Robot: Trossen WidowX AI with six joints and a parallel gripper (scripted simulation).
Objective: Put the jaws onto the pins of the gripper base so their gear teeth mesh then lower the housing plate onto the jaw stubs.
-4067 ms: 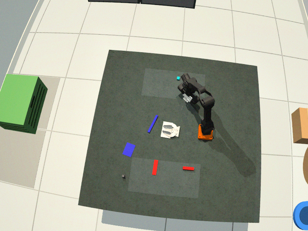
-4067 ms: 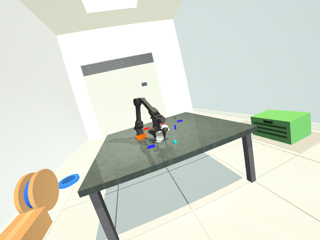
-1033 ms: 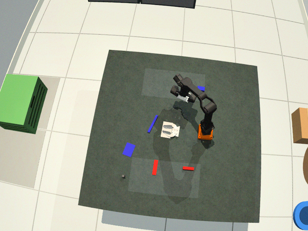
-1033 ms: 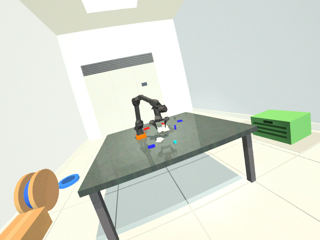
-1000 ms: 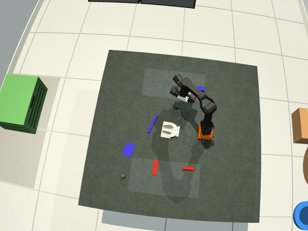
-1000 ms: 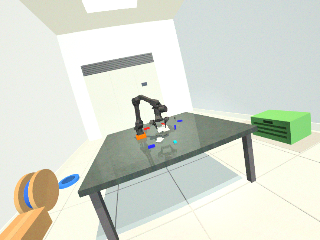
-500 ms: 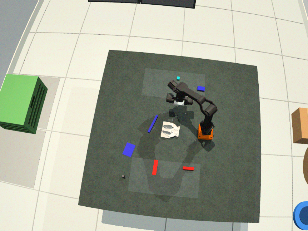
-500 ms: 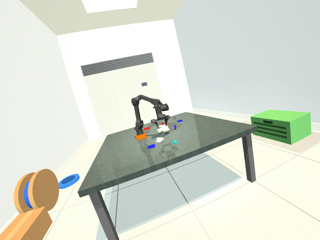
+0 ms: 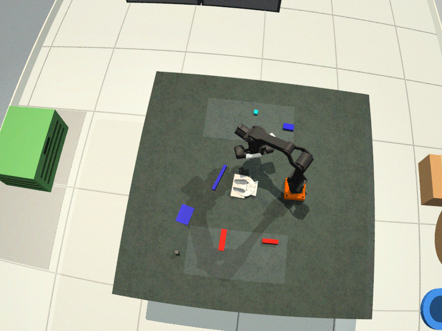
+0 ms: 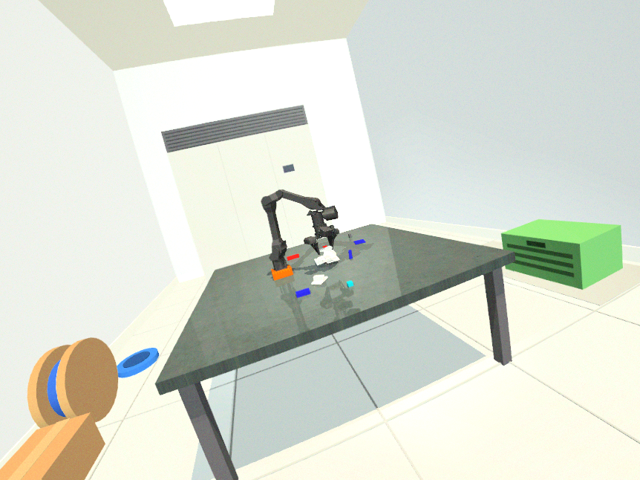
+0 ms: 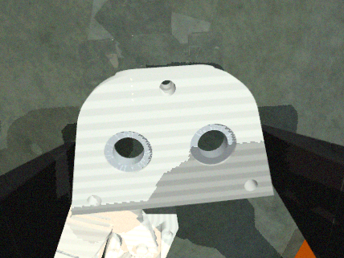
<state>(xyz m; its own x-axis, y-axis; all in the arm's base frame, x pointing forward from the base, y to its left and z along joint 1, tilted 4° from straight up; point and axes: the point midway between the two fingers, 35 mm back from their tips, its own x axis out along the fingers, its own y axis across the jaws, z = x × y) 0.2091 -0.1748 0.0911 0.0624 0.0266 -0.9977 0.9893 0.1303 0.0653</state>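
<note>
My pincer (image 9: 253, 156) (image 10: 326, 253) (image 11: 168, 143), spread wide, grips the housing plate (image 9: 253, 156) (image 11: 169, 114); tilted lowering (uneven contact) could jam it on the stubs.

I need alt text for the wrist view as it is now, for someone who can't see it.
The gripper holds a white plate between its dark fingers, two ringed holes side by side and a smaller hole beyond. Part of a pale assembly shows at the bottom left.
</note>
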